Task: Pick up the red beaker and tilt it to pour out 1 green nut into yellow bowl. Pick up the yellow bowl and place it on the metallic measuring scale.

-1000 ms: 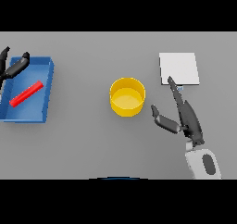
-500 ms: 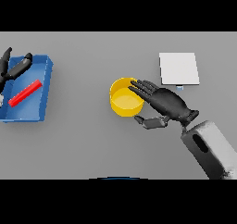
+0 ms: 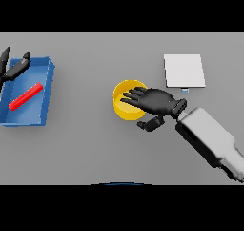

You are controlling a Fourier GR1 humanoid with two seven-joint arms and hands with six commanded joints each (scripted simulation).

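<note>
The yellow bowl [image 3: 122,107] stands at the middle of the grey table. My right hand [image 3: 155,102] lies over its right half, palm down with fingers straight and spread across the opening, and the thumb curled below the rim at the bowl's lower right. The hand hides only the right part of the inside of the bowl. A red bar-shaped object [image 3: 25,96] lies tilted in a blue tray [image 3: 46,89] at the far left. My left hand [image 3: 13,68] hangs over the tray's upper left corner, fingers relaxed and holding nothing. The metallic measuring scale [image 3: 184,70] is a pale square plate at the upper right.
Bare grey table [image 3: 86,149] stretches between the blue tray and the bowl and along the front. My right forearm [image 3: 209,138] crosses the lower right, below the scale.
My right hand has swung left from beside the scale to above the yellow bowl, its fingers now reaching across the rim. The left hand, tray and scale have not moved.
</note>
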